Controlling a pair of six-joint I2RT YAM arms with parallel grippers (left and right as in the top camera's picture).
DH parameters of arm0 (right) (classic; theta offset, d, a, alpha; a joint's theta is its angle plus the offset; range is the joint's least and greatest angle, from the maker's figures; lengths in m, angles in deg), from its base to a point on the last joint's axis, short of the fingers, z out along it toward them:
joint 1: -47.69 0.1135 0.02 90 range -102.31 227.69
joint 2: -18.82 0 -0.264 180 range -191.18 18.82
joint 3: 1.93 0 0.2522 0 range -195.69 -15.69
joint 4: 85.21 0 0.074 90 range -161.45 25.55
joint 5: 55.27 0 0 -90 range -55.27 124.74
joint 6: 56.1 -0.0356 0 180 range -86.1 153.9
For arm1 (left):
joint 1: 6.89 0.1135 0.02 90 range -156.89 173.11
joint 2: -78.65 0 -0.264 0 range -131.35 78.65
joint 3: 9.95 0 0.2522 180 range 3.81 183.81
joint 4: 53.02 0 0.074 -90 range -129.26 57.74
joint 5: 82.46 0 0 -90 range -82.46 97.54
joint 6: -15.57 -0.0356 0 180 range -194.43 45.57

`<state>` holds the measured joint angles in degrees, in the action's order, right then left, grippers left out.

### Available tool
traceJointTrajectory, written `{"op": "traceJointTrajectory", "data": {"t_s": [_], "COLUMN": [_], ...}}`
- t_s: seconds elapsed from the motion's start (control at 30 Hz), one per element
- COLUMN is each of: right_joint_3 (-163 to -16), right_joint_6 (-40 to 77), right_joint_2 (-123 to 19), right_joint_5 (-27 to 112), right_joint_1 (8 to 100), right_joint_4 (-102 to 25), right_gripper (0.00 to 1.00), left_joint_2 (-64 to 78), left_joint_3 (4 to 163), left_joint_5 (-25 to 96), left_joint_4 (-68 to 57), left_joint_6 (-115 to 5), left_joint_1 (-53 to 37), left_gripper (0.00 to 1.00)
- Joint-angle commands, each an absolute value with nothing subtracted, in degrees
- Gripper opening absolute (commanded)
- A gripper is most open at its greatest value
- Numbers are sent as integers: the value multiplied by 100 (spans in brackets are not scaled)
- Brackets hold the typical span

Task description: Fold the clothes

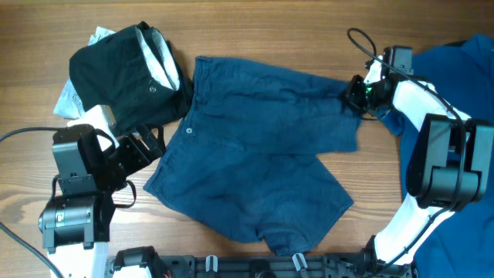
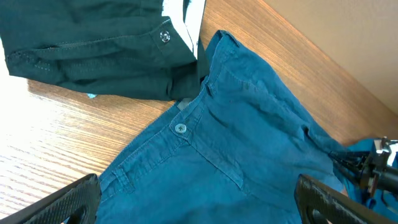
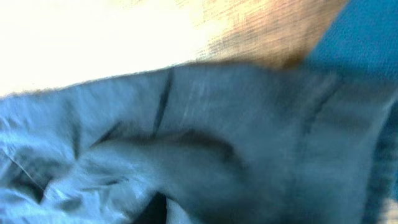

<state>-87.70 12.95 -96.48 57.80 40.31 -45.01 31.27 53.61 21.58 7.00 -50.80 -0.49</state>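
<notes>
The dark teal-blue shorts (image 1: 255, 154) lie spread flat mid-table, with the waistband and its pale button (image 1: 190, 131) at the left and the legs toward the right and the front. My left gripper (image 1: 147, 150) is open beside the waistband. In the left wrist view its fingers (image 2: 199, 183) straddle the shorts (image 2: 249, 143) just below the button (image 2: 180, 129). My right gripper (image 1: 356, 93) sits at the far right leg corner, and the cloth draws to a point into it. The blurred right wrist view is filled with the shorts' cloth (image 3: 217, 143), which hides the fingers.
A black garment with pale lining (image 1: 123, 69) lies at the back left, touching the waistband; it also shows in the left wrist view (image 2: 93, 50). A bright royal-blue shirt (image 1: 463, 62) lies at the right edge behind my right arm. Bare wood shows along the back.
</notes>
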Motion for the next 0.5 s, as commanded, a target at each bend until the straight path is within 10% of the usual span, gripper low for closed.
{"op": "traceJointTrajectory", "data": {"t_s": [0.0, 0.47], "right_joint_3": [-9279, -9568], "right_joint_6": [1463, 1491], "right_joint_2": [-9375, -8899], "right_joint_5": [5953, 5479], "right_joint_1": [3926, 3845], "right_joint_4": [-4263, -3974], "right_gripper": [4, 20], "left_joint_2": [3134, 3132], "left_joint_3": [5474, 5474], "left_joint_5": [2250, 2250], "left_joint_4": [687, 639], "left_joint_6": [-5171, -5169], "left_joint_1": [-38, -38], "left_gripper": [100, 100]}}
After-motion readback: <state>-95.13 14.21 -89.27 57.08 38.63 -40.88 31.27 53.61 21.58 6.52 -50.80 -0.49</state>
